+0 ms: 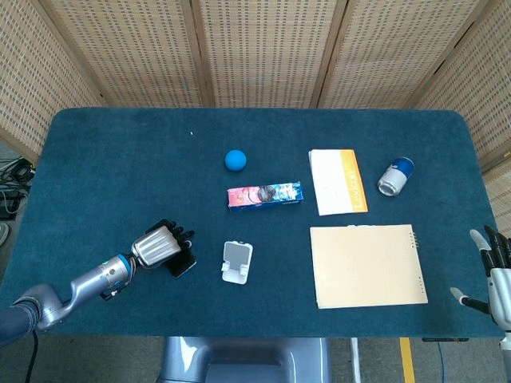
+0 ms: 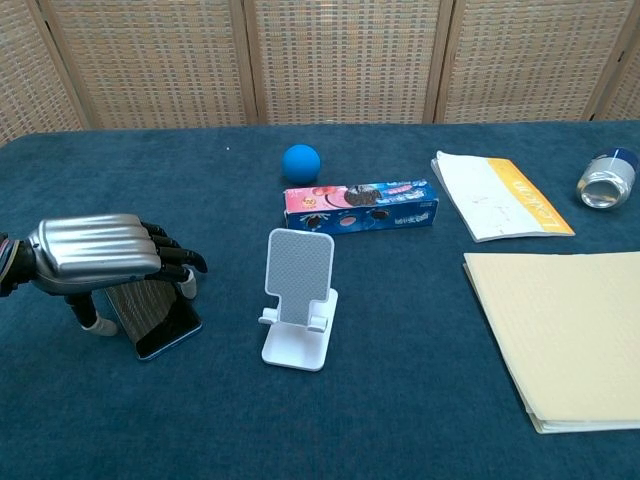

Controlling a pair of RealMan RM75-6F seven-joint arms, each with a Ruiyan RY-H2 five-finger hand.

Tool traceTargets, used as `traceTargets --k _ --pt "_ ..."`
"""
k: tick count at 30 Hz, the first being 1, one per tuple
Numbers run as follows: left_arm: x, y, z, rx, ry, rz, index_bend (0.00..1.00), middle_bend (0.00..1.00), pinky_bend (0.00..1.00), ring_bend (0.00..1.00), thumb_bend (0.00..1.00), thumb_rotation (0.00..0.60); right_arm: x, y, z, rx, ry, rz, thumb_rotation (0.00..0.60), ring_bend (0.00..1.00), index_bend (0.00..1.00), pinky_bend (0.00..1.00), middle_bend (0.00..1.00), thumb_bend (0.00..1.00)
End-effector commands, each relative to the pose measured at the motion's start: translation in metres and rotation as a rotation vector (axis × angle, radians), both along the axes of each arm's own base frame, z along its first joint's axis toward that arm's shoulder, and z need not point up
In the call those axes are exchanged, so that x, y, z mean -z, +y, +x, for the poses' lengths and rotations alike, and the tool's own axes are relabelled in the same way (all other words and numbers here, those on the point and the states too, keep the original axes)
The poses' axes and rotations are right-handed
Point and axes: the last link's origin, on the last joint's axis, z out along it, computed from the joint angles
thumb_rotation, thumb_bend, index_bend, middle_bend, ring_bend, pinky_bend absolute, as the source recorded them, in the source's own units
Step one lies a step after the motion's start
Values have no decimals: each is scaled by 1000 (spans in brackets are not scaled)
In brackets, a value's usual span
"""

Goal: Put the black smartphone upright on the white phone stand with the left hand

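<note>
Left hand (image 1: 160,245) is sitting right over the black smartphone (image 1: 183,262), fingers spread above it, can't tell if it's actually touching. White phone stand (image 1: 237,262) is just to the right of that. Farther back: a blue ball (image 1: 235,159) and a pink-blue box (image 1: 265,195). Right hand (image 1: 497,275) hangs open off the surface's (image 1: 104,159) near right edge.

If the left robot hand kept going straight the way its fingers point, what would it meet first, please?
Probably the smartphone or the tabletop just beyond it: the left robot hand hangs over the black smartphone, fingers aimed down and to the back right, behind the stand, though its height and depth are unclear.
</note>
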Motion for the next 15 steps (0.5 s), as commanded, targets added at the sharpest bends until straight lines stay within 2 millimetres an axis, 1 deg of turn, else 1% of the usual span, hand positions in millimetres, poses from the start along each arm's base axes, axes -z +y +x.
traceTargets --k 1,4,6,11,13,15 --pt "1 1 0 4 6 5 310 176 266 250 60 600 0 0 0 0 -2 2 600 0 93 0 0 0" --pt "3 2 -1 2 10 9 321 186 268 257 60 600 0 0 0 -1 -3 3 600 0 93 0 0 0" --pt "4 3 0 4 9 12 353 222 273 286 60 600 0 0 0 -1 -5 3 600 0 93 0 0 0" --pt "3 3 0 9 -8 17 555 418 329 465 72 600 -1 0 0 -4 -8 1 600 0 93 0 0 0" --pt "2 3 -2 9 -4 18 604 464 353 506 73 600 0 1 1 -5 -8 3 600 0 93 0 0 0" --pt "1 3 -2 15 -8 24 627 483 363 524 74 600 -1 1 1 -5 -7 3 600 0 93 0 0 0"
